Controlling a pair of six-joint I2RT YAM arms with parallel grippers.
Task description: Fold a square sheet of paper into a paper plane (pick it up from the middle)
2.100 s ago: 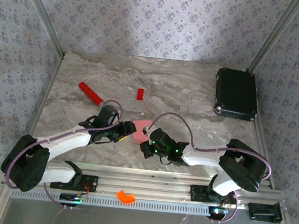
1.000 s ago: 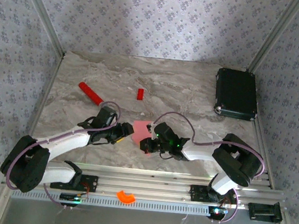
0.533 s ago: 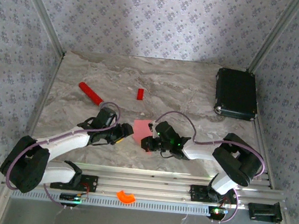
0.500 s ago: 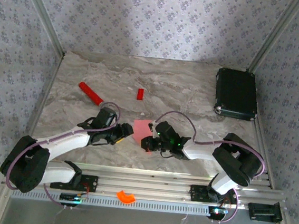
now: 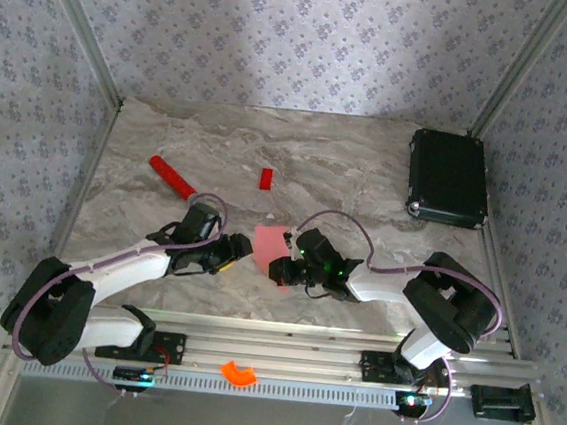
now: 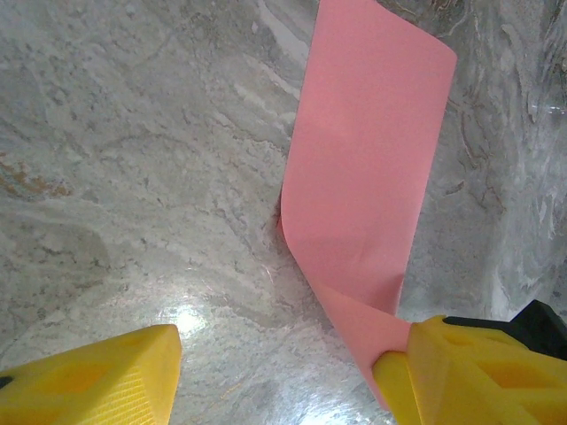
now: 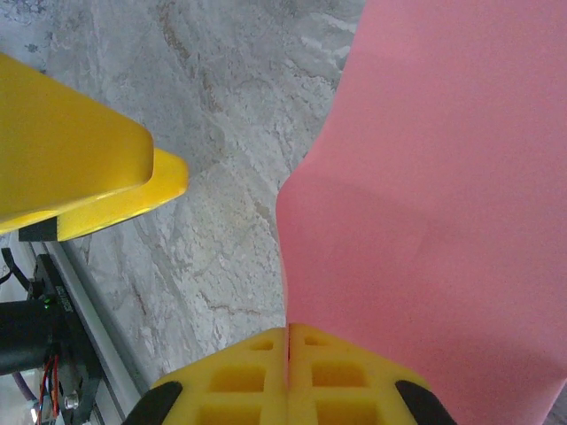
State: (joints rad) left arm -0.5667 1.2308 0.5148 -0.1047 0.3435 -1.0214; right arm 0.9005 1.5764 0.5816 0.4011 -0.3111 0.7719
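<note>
The square sheet of paper is salmon pink and stands curled and folded into a narrower strip at the table's middle. It has a soft crease and does not have the pointed form of a paper plane. My right gripper is shut on the sheet's near edge, seen from above as the right gripper. My left gripper is open just left of the sheet. A lower corner of the paper lies against its right finger. From above, the left gripper sits beside the paper.
A red stick lies at the back left and a small red block behind the paper. A black case stands at the back right. An orange piece sits on the front rail. The left gripper's finger is close to my right gripper.
The right gripper has stayed nearly in place with the paper pinched in it. The left gripper has eased back slightly and stays open.
</note>
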